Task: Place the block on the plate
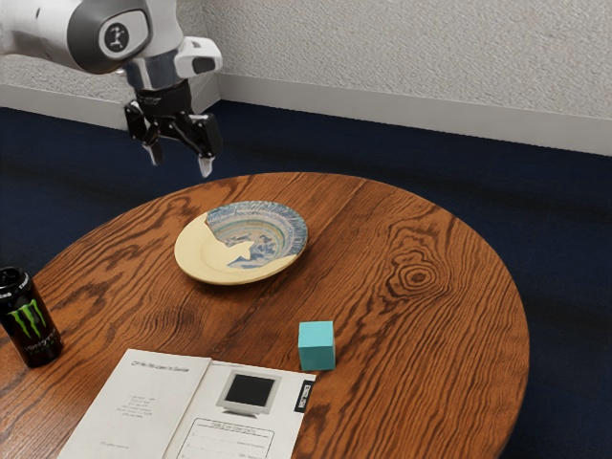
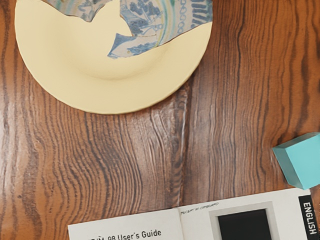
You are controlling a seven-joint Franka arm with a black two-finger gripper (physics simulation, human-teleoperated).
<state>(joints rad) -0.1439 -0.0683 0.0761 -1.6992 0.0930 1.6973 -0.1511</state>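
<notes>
The black fingers (image 1: 206, 165) are released, their two tips parted and pointing down, with nothing between them. They hang in the air at the exterior view's upper left, above the level of the desk and touching nothing on it. Above them, the white and grey robot arm (image 1: 100, 33) comes in from the exterior view's upper left.

Nearest to the fingers on the desk is a round, shallow plate (image 1: 206, 256), part plain cream and part painted with blue, green and white patterns, the two parts meeting along a jagged line. It has nothing on it.

The small turquoise cube-shaped block (image 1: 316, 346) is off the plate and well apart from it, resting on the desk toward the exterior view's right. It sits just by the corner of an open white paper booklet (image 1: 134, 411); whether the two touch, I cannot tell. The booklet lies flat, with a picture of a computer monitor (image 1: 251, 393) and a black "ENGLISH" tab (image 2: 309, 215) on the page nearer the block. The other page carries the words "User's Guide".

At the exterior view's left edge, a black cylindrical metal drink can (image 1: 31, 325) with a green claw mark stands upright, apart from the booklet. All of these rest on the round brown wooden desk (image 1: 449, 335) with its dark, swirling grain. Beyond it are a dark blue floor (image 1: 459, 163) and a pale, rough-textured wall (image 1: 402, 53).
</notes>
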